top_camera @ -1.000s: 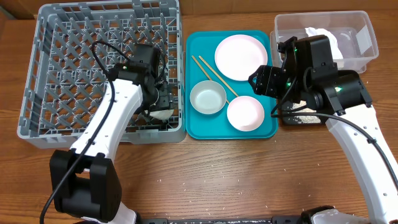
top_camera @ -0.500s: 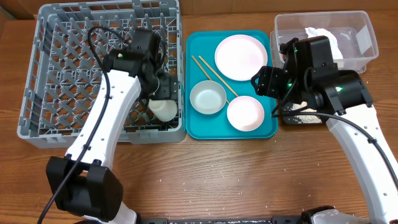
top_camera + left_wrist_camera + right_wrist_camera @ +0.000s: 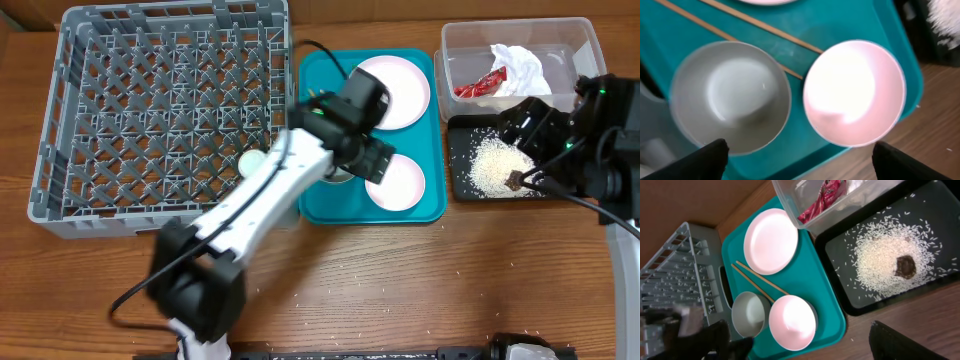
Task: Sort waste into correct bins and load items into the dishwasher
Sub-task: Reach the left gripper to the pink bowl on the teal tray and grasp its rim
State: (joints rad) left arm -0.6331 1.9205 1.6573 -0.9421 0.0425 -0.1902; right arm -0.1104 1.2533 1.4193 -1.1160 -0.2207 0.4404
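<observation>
Waste is sorted. The napkin (image 3: 520,65) and red wrapper (image 3: 478,86) lie in the clear tub (image 3: 590,40), upper right of the overhead view. The rice (image 3: 492,163) and brown lump (image 3: 515,181) lie in the black tray (image 3: 458,135) just below it. Of the dishes, only the cup (image 3: 250,160) is loaded, at the right edge of the rack (image 3: 60,120). Not yet loaded, all on the teal tray (image 3: 320,65) at centre: plate (image 3: 400,85), pink bowl (image 3: 398,185), grey bowl (image 3: 730,97), chopsticks (image 3: 755,27). The left arm crosses the rack's lower right corner. The left gripper (image 3: 795,162) hangs over the two bowls, fingers spread, empty. The right gripper (image 3: 812,342) hangs raised at the black tray's right end, fingers spread, empty.
</observation>
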